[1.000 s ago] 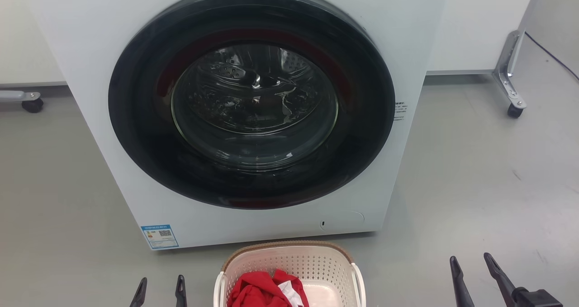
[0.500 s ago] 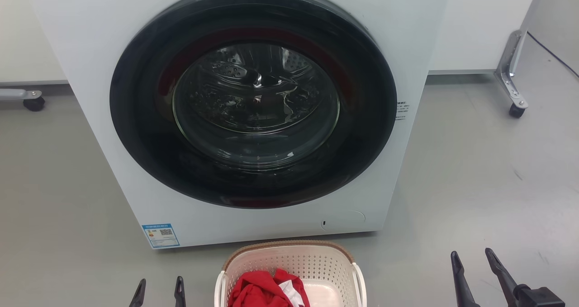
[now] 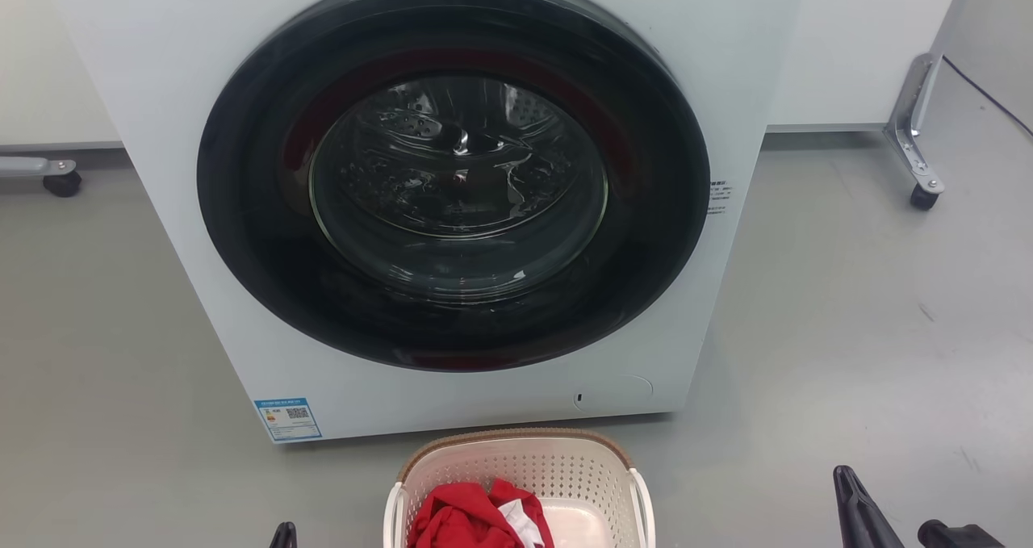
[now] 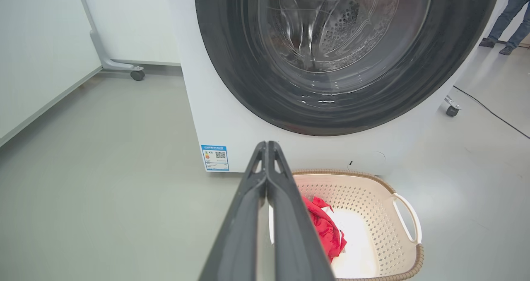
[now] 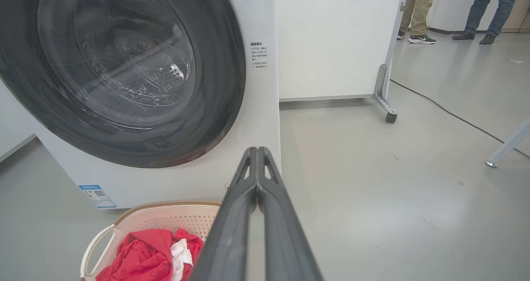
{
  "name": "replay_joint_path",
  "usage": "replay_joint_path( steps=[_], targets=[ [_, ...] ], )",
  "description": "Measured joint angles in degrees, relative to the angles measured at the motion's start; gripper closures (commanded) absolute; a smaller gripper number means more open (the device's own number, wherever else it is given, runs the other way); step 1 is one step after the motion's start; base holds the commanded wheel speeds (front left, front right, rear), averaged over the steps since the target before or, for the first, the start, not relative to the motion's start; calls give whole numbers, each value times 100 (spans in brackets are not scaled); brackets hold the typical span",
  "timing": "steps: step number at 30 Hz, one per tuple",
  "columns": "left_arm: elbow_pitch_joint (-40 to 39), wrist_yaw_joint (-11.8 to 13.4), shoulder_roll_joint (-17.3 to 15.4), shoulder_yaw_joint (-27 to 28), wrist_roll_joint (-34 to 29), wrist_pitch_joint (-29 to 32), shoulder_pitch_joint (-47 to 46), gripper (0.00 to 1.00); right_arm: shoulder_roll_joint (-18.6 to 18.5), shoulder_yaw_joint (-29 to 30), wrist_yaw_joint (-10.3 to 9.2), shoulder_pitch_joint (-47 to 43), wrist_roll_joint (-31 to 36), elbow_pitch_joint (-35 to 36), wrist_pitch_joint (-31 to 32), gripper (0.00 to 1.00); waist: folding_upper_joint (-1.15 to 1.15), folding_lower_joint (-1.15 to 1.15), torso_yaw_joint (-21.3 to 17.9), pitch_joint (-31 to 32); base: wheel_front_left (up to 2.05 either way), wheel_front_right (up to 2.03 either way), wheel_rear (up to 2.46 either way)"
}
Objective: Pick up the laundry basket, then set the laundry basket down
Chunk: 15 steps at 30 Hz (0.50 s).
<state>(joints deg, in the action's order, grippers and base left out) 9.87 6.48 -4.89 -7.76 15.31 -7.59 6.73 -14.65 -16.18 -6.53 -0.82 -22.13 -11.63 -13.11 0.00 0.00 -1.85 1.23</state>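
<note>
**A:** What has shifted in the last second?

**B:** Both arms have sunk toward the bottom edge of the head view. The left gripper [image 3: 282, 537] now shows a single dark tip where two stood apart before. The right gripper [image 3: 842, 477] sits slightly lower, its fingers now closed.

**A:** And the laundry basket [image 3: 557, 467]?

**B:** It has not moved. It is a wide cream-white perforated plastic tub with a brown woven-look rim and white side handles. It stands on the smooth grey floor [image 3: 847, 330] just in front of the big white front-loading washing machine [image 3: 161, 88], below its round dark glass door [image 3: 456, 169].

**A:** Anything inside?

**B:** A crumpled red cloth [image 3: 464, 520] with a scrap of white fabric [image 3: 516, 524] against it, lying toward the machine's left side.

**A:** How do the grippers stand?

**B:** In each wrist view the two long dark fingers press together tip to tip, with nothing between them. Neither touches the basket.

**A:** Where are they, going by the machine?

**B:** The left is in front of the machine's lower left corner, near the blue label [image 3: 288, 419]. The right is out past the machine's right side, over bare floor.
</note>
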Motion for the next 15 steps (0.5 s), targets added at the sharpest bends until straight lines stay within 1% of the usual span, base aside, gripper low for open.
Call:
replay_joint_path(
  steps=[5,6,9,15],
  targets=[
    [55,-65,4,85,366,77,-20,100,67,121,53,12,-360,-32,108,100,0,0,10,-7,0,0,0],
    [76,-100,9,125,590,102,-34,100,94,172,102,18,-523,-45,154,100,0,0,15,-10,0,0,0],
    [93,-151,11,164,902,164,-46,100,130,253,148,26,-788,-59,238,100,0,0,21,-13,0,0,0],
    [135,-236,47,238,1397,271,-92,100,212,410,221,49,-1233,-109,381,100,0,0,33,-22,0,0,0]
  ],
)
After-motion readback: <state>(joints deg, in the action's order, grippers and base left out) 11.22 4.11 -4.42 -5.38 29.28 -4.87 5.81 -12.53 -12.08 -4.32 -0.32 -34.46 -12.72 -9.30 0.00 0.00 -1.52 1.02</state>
